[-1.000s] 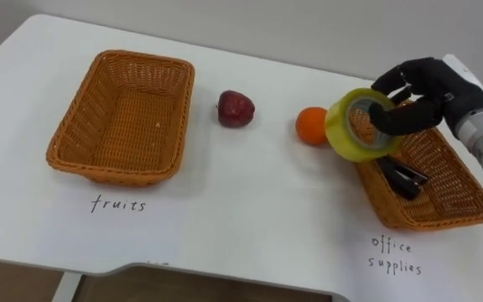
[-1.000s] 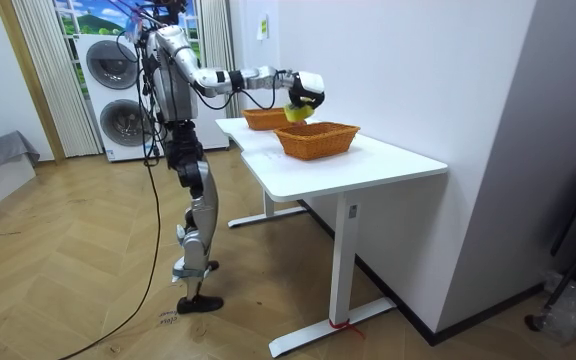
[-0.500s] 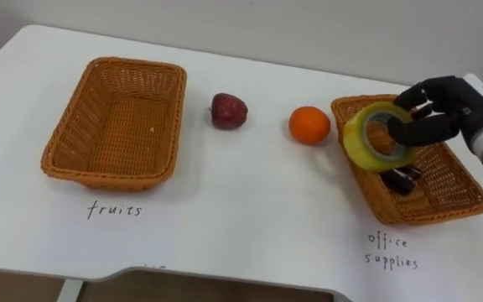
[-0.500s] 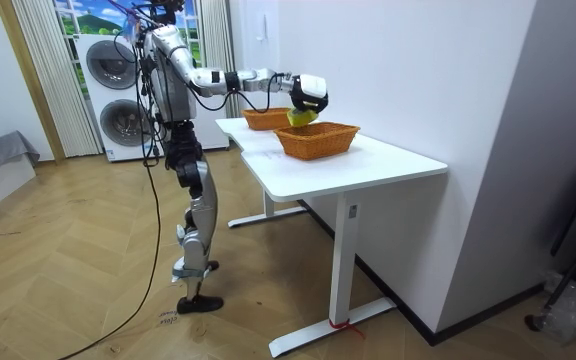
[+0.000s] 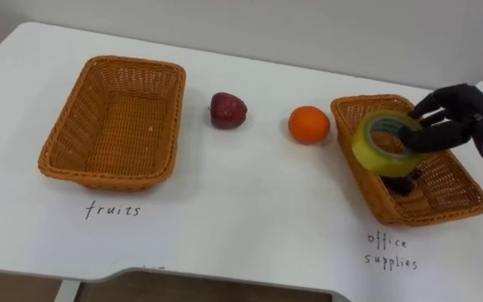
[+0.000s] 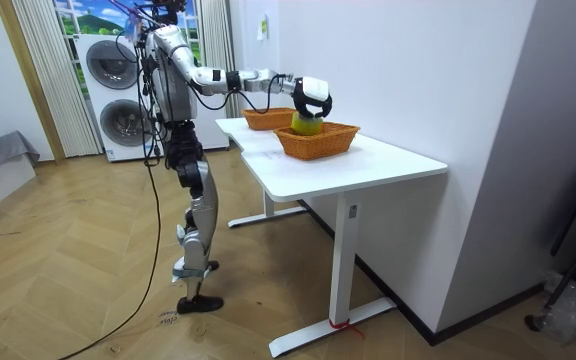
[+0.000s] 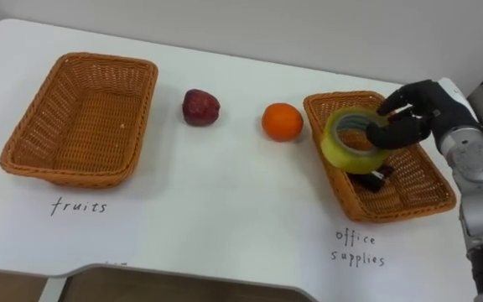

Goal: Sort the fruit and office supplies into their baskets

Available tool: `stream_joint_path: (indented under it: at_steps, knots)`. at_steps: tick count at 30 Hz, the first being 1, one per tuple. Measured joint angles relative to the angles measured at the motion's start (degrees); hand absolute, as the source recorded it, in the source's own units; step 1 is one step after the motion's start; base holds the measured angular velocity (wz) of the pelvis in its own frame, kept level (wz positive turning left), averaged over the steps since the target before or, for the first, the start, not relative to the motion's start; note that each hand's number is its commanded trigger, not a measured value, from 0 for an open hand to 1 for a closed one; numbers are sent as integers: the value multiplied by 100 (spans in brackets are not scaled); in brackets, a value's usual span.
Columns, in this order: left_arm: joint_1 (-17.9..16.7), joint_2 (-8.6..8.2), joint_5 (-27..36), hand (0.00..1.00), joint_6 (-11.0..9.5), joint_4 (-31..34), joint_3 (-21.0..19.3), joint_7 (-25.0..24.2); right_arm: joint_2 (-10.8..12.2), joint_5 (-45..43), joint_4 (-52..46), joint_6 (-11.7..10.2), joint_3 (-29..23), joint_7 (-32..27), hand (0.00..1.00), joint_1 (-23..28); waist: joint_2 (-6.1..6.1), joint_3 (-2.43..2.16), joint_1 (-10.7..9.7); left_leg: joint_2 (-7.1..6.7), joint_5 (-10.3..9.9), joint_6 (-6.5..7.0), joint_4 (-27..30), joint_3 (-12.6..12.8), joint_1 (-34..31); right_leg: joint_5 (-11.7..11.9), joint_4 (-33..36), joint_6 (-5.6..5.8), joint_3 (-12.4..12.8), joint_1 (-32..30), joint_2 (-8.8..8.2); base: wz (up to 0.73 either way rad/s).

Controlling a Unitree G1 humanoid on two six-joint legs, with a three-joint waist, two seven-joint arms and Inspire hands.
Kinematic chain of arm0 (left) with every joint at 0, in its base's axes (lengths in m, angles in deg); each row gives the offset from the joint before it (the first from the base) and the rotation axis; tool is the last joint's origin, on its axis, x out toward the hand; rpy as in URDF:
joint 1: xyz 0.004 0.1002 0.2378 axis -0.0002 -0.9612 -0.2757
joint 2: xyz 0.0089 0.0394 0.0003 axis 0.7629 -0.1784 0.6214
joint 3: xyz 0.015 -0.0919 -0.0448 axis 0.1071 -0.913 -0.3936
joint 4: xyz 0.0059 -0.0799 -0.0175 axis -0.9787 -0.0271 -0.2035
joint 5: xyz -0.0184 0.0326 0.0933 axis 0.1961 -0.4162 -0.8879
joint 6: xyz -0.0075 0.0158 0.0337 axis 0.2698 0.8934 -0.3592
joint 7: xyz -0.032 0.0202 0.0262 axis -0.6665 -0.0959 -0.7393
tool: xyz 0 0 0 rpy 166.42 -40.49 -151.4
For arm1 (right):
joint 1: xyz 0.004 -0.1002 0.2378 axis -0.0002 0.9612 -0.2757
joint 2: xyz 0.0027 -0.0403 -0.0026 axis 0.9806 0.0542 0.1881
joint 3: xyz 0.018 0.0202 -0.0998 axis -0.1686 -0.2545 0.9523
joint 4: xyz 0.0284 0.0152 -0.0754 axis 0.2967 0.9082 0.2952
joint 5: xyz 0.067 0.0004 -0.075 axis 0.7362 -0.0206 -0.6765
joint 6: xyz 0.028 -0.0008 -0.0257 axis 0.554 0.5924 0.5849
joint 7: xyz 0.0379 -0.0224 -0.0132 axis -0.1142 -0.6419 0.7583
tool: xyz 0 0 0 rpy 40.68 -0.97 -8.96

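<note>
Over the office-supplies basket [image 5: 430,217], the right hand [image 5: 455,113] hangs with fingers curled round the yellow tape roll [image 5: 384,143], gripping its rim. Step: dropping the tape in. Next, probably: release it low, then move apple [image 5: 227,110] and orange [image 5: 309,125] to the fruits basket [image 5: 107,178].

Yellow tape roll [image 5: 370,152]; dark red apple [image 5: 227,110]; orange-brown woven fruits basket [image 5: 106,178].

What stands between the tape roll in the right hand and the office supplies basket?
Nothing visible. The right hand holds the tape roll over the office supplies basket, at its left part; a dark item lies inside under it.
</note>
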Motion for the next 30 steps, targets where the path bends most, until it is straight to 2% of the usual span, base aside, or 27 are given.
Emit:
stream_joint_path:
  at_steps: [22, 30]
  knots:
    - [-11, 1, 52, 0, 77, 1, 23, 51, -7, -103, -2, 0, 0, -46, 0, 0, 20, -8, -109, 0, 0, 0, -3, 17, 25, 0, 2, 0, 23, 8, 1, 0]
    - [-5, 17, 52, 0, 61, 2, 119, 47, -6, -112, -252, -5, 3, -319, 0, -53, 4, 5, -50, 4, 3, -2, -36, 25, 33, 0, 11, 0, 42, -13, 9, 0]
